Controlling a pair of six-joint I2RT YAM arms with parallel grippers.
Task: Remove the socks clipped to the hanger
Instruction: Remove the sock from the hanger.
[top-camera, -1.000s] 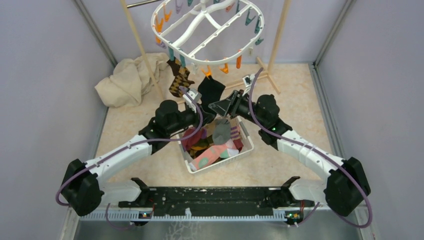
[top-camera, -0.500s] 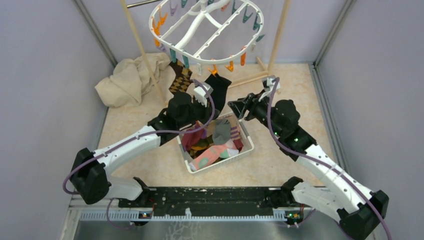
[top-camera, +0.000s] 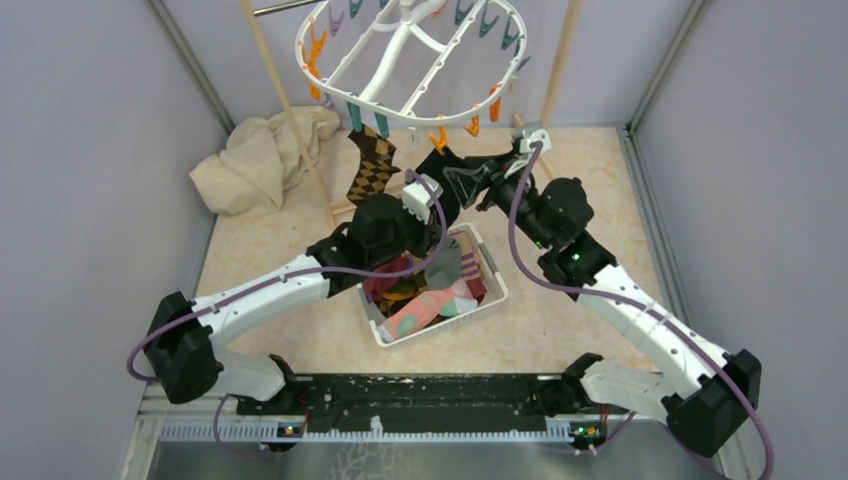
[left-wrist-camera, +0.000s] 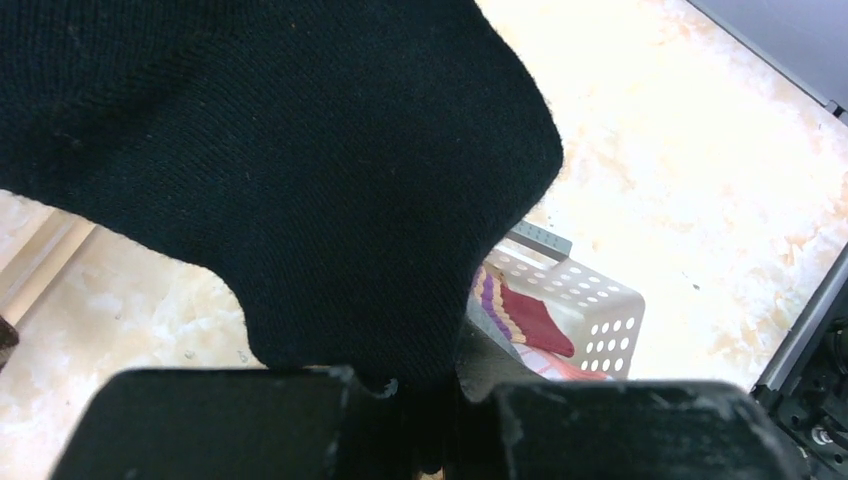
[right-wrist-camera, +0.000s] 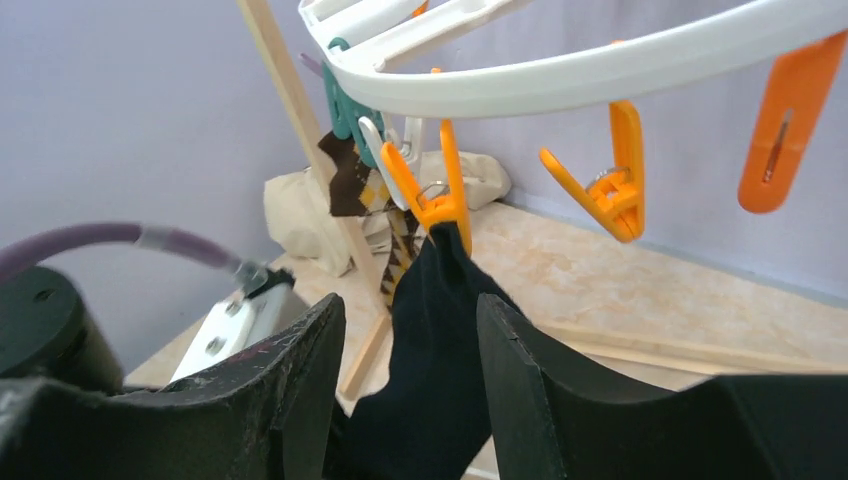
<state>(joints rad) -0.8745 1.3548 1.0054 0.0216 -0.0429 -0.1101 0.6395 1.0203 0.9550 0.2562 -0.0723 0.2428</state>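
White hanger had swung toward the far left over the last second. Mesh basket sat near centre with loose socks inside. Right arm had risen from over it to the hanger's near rim. Black sock hung from an orange peg, right of the argyle sock. Left gripper was pinched on its toe. Right gripper had jaws parted astride it, just below the peg. Judgement: unclipping imminent, with two socks seen still clipped.
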